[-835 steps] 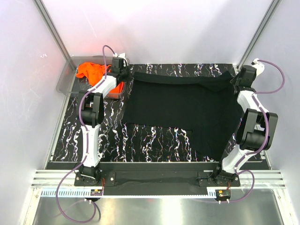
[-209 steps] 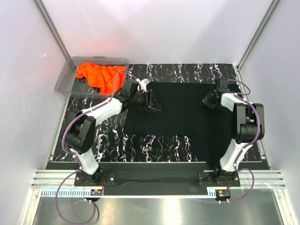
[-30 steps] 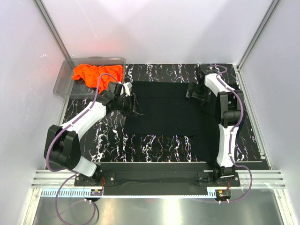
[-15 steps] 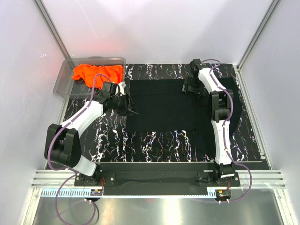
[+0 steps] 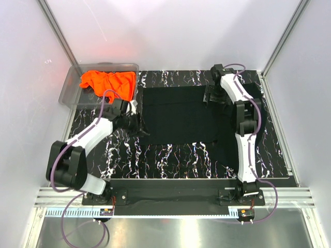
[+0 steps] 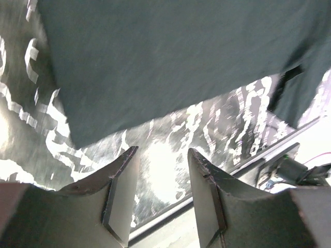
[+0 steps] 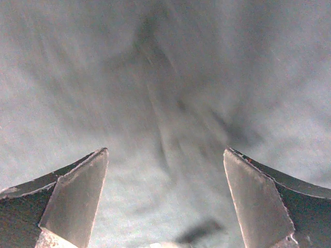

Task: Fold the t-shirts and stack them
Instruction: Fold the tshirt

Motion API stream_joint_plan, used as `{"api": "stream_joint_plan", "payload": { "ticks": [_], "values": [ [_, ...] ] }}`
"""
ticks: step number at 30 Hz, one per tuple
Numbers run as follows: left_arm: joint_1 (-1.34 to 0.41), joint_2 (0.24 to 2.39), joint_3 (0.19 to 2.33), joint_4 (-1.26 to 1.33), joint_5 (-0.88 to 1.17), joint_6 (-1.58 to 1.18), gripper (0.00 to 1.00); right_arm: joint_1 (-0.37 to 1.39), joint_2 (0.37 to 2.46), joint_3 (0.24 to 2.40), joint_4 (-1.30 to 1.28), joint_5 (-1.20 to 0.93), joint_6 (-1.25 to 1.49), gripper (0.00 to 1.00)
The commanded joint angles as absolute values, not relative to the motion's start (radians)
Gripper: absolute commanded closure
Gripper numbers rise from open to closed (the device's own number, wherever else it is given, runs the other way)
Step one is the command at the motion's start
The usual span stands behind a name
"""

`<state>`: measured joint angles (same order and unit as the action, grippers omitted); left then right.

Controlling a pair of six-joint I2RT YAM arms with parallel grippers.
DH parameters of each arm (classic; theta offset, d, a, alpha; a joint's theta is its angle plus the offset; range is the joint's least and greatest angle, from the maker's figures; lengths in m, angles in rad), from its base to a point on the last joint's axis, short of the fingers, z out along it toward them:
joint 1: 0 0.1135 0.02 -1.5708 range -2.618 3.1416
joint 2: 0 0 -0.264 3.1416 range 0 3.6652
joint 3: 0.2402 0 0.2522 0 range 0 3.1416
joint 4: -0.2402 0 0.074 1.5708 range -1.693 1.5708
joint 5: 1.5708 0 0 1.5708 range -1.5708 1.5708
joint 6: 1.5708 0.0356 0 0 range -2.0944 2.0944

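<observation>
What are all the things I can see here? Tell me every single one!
black t-shirt: one, black, spread flat across the middle of the table.
orange t-shirt: one, bright orange, crumpled in the bin.
clear plastic bin: one, see-through, at the table's far left corner.
table: one, black with white marbling, under everything.
arms: two, white and black, the left arm and right arm bolted at the near edge.
left end effector: one, open and empty, at the black t-shirt's left edge.
right end effector: one, wide open and empty, over the black t-shirt's far right part.
</observation>
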<state>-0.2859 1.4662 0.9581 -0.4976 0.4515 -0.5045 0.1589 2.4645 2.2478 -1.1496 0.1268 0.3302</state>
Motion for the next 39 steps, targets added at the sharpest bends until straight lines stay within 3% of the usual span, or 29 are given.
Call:
{"api": "stream_joint_plan", "payload": {
  "ticks": [1, 8, 11, 12, 16, 25, 27, 39],
  "values": [
    [-0.281, 1.375, 0.889, -0.508, 0.388, -0.521, 0.53, 0.164, 2.2, 2.171, -1.146, 0.166, 0.293, 0.0],
    [-0.275, 1.295, 0.772, -0.506, 0.379, -0.624, 0.52, 0.112, 1.852, 1.76, -1.042, 0.075, 0.294, 0.0],
    [-0.262, 1.276, 0.744, -0.5, 0.351, -0.682, 0.43, 0.043, 1.715, 1.576, -0.994, -0.055, 0.307, 0.0],
    [-0.256, 1.275, 0.73, -0.496, 0.347, -0.701, 0.34, 0.037, 1.654, 1.537, -0.993, -0.081, 0.313, 0.0],
    [-0.245, 1.272, 0.718, -0.489, 0.339, -0.796, 0.34, 0.038, 1.495, 1.367, -0.985, -0.1, 0.319, 0.0],
    [-0.244, 1.279, 0.673, -0.425, 0.25, -1.038, 0.46, 0.038, 1.096, 1.056, -0.963, -0.187, 0.462, 0.0],
    [-0.244, 1.31, 0.666, -0.367, 0.27, -1.081, 0.49, 0.037, 1.024, 1.013, -0.963, -0.173, 0.474, 0.06],
    [-0.236, 1.397, 0.637, -0.305, 0.203, -1.178, 0.58, 0.038, 1.029, 1.055, -0.977, -0.183, 0.476, 0.11]
  ]
}}
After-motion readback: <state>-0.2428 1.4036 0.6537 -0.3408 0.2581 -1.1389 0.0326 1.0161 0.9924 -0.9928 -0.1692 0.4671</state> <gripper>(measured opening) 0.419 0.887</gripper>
